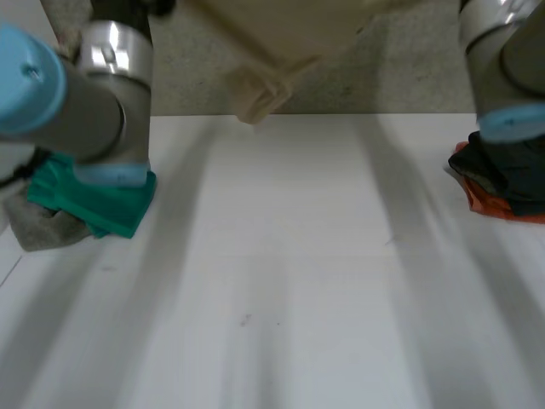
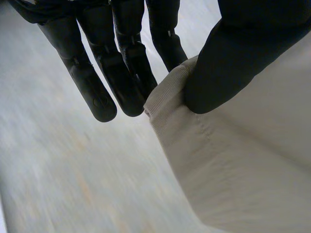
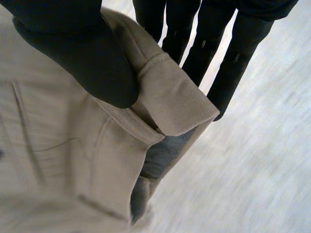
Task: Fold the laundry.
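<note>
A cream garment (image 1: 281, 38) hangs in the air above the table's far edge, a folded cuff drooping at its lowest point. My left hand (image 2: 121, 73) pinches a ribbed hem corner of the cream garment (image 2: 243, 160) between straight fingers and thumb. In the right wrist view my right hand (image 3: 87, 63) pinches a thick folded edge of the garment (image 3: 160, 97) between thumb and fingers, with the cloth trailing down below the palm. Both arms (image 1: 77, 94) rise beyond the head view's upper edge.
A green folded cloth (image 1: 102, 200) lies on a grey one (image 1: 43, 226) at the white table's (image 1: 281, 281) left side. At the right edge sits a pile of dark and orange-red clothes (image 1: 502, 187).
</note>
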### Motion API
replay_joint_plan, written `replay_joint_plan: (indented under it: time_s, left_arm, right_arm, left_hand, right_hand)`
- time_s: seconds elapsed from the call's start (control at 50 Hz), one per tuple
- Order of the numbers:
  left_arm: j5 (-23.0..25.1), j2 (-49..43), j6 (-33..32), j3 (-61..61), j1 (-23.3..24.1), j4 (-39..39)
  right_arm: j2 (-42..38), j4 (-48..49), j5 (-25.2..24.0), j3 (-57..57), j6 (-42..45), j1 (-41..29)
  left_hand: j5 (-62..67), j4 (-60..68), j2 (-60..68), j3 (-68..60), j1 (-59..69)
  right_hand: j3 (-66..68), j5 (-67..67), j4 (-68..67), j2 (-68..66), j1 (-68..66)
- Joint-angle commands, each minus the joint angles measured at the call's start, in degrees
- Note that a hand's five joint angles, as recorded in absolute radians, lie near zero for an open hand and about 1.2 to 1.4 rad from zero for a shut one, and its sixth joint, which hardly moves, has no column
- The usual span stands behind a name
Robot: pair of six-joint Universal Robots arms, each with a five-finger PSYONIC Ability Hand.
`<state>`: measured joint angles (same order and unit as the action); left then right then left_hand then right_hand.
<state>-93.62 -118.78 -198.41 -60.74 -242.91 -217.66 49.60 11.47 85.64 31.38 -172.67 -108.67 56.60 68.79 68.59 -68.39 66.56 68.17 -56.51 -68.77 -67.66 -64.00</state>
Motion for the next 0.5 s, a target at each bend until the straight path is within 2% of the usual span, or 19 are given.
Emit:
replay_joint_plan:
  time_s: [0.02,0.12,0.14,0.2,0.24,0.26,0.3,0.32,0.34,0.38,0.4,0.42,0.46,0.5]
  left_arm:
    - [0.5,0.8,-0.7,-18.9,1.0,4.3]
    - [1.3,1.0,-1.9,-28.4,2.3,8.2]
    - [1.6,1.3,-2.9,-30.2,2.7,10.1]
    - [2.4,5.1,-6.7,-34.5,3.3,17.9]
    - [2.6,9.3,-10.1,-37.4,3.4,25.1]
    - [2.6,13.5,-13.1,-39.9,3.4,32.2]
    - [2.6,16.4,-15.1,-41.6,3.5,37.3]
    - [2.7,19.9,-18.0,-43.9,3.9,44.0]
    - [2.8,21.4,-19.6,-45.1,4.1,47.0]
    - [4.0,26.5,-26.2,-49.1,5.7,58.2]
    - [4.8,28.1,-28.8,-50.0,6.6,61.4]
    - [7.1,30.4,-34.4,-51.0,8.5,66.2]
    - [9.8,31.6,-38.5,-49.7,9.2,66.5]
    - [11.1,30.2,-39.2,-48.2,9.1,64.1]
  right_arm:
    - [-7.9,-15.2,-4.3,5.3,5.3,-0.6]
    - [-9.6,-21.4,-4.1,12.8,16.1,-0.6]
    - [-9.2,-24.2,-3.8,16.0,20.5,-0.1]
    - [-7.6,-29.4,-2.9,22.5,26.1,0.2]
    - [-3.1,-32.6,-2.4,28.5,27.1,0.3]
    - [2.5,-34.5,-2.3,33.3,28.2,0.3]
    - [8.8,-37.0,-2.5,38.4,29.1,0.1]
    - [14.9,-40.1,-2.8,43.9,31.1,0.0]
    - [16.9,-41.3,-2.9,45.9,32.1,0.0]
    - [23.2,-46.7,-4.2,52.9,37.5,0.1]
    - [24.3,-48.0,-4.8,54.6,39.7,0.2]
    - [26.5,-51.2,-6.7,57.9,44.2,0.4]
    - [27.8,-52.9,-8.8,59.8,47.4,0.8]
    - [28.1,-52.8,-11.1,60.8,48.4,2.1]
  left_hand:
    - [13.4,11.2,11.4,-11.6,13.4]
    - [13.4,11.2,11.4,-11.6,13.4]
    - [13.4,11.2,11.4,-11.6,13.4]
    - [13.4,11.2,11.4,-11.6,13.4]
    - [13.4,11.2,11.4,-11.6,13.4]
    - [13.4,11.2,11.4,-11.6,13.4]
    - [13.4,11.2,11.4,-11.6,13.4]
    - [13.4,11.2,11.4,-11.6,13.4]
    - [13.4,11.2,11.4,-11.6,13.4]
    - [13.4,11.2,11.4,-11.6,13.4]
    - [13.4,11.2,11.4,-11.6,13.4]
    - [13.4,11.2,11.4,-11.6,13.4]
    - [13.4,11.2,11.4,-11.6,13.4]
    - [13.4,11.2,11.4,-11.6,13.4]
  right_hand:
    - [11.8,-13.5,-11.2,-12.3,-16.0]
    - [11.8,-13.5,-11.2,-12.3,-16.0]
    - [11.8,-13.5,-11.2,-12.3,-16.0]
    - [11.8,-13.5,-11.2,-12.3,-16.0]
    - [11.8,-13.5,-11.2,-12.3,-16.0]
    - [11.8,-13.5,-11.2,-12.3,-16.0]
    - [11.8,-13.5,-11.2,-12.3,-16.0]
    - [11.8,-13.5,-11.2,-12.3,-16.0]
    - [11.8,-13.5,-11.2,-12.3,-16.0]
    - [11.8,-13.5,-11.2,-12.3,-16.0]
    - [11.8,-13.5,-11.2,-12.3,-16.0]
    - [11.8,-13.5,-11.2,-12.3,-16.0]
    - [11.8,-13.5,-11.2,-12.3,-16.0]
    - [11.8,-13.5,-11.2,-12.3,-16.0]
